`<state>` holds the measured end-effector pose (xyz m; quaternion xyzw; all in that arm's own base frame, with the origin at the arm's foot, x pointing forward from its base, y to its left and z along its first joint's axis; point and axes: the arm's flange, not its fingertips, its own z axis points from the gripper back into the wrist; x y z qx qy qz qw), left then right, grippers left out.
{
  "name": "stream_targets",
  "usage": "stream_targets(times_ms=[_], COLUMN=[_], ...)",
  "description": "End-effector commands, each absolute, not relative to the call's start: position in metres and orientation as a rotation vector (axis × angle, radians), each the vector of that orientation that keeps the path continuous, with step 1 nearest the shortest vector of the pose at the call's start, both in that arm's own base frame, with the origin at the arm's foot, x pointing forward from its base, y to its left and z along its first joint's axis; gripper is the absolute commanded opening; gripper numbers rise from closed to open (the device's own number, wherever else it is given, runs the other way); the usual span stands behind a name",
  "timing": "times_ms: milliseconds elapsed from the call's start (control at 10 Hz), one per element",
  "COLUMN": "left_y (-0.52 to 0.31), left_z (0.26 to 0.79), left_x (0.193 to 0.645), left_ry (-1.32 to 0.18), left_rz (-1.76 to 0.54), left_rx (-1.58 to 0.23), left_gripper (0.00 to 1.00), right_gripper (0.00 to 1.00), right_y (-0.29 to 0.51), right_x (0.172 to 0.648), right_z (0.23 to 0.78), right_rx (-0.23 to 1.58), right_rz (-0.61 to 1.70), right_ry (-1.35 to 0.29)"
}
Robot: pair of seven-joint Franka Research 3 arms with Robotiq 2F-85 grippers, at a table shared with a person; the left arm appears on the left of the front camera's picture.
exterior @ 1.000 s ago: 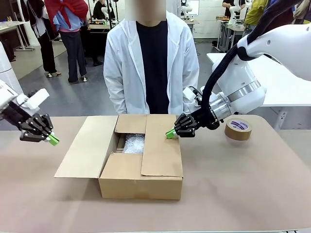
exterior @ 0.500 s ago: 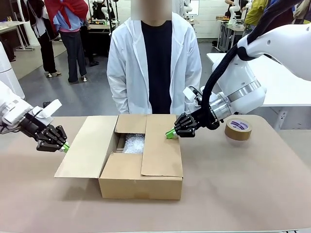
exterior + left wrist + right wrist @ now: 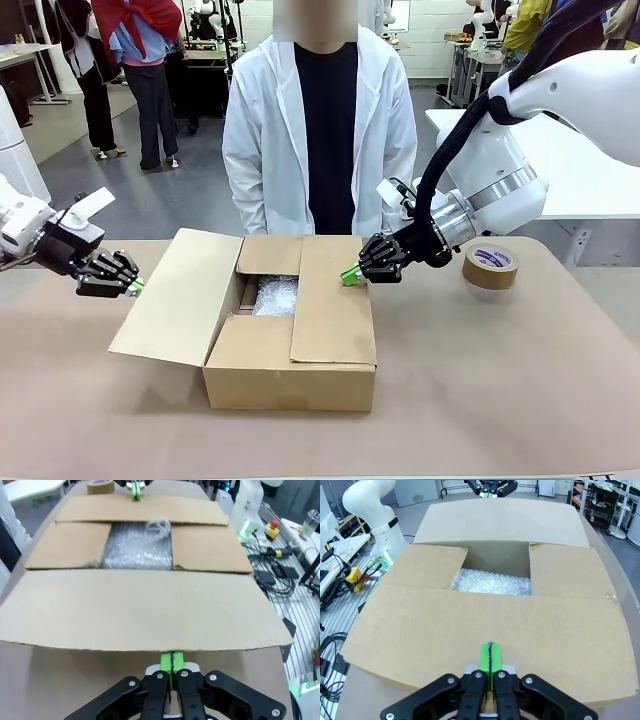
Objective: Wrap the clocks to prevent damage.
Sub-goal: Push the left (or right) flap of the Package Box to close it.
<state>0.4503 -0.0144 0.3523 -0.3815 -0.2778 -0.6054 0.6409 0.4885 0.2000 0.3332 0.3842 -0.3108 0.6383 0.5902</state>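
**Bubble-wrapped clocks seated in the half-closed box**

The clocks [image 3: 277, 296] are seen as one whitish bundle in clear bubble wrap, lying inside the brown cardboard box [image 3: 290, 376] and visible through the gap between its flaps.

The bundle is judged to be light for its bulk, soft and springy on the outside, yet fragile within. The film is likely to be slippery and to give under the pads, so a narrow pinch would probably catch only plastic. A hold across the short width of the bundle, near its middle, is judged safest, with squeezing kept gentle.

The left gripper [image 3: 133, 288] is closed on nothing, its green tips set at the outer edge of the left flap [image 3: 180, 300], which slants outward. The right gripper [image 3: 348, 275] is likewise closed and empty, its tips set on or just over the right flap [image 3: 335, 305], which is folded across the opening. A brown tape roll [image 3: 490, 266] lies to the right of the box, apart from it.
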Motion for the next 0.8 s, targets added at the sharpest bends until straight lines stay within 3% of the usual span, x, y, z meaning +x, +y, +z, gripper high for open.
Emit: stream_targets(times_ms=[0,700], left_y=[-0.025,-0.117], left_z=[0.360,0.394], left_x=[0.450,0.473], left_ry=[-0.724,-0.808], left_rz=[-1.395,-1.506], left_rx=[-0.877,-0.888], left_gripper=[0.00,0.00], right_gripper=[0.01,0.01], right_y=[0.201,0.201], right_x=[0.489,0.489], right_z=[0.329,0.329], right_rx=[0.892,0.892], right_rz=[1.482,1.482], right_ry=[-0.717,-0.717])
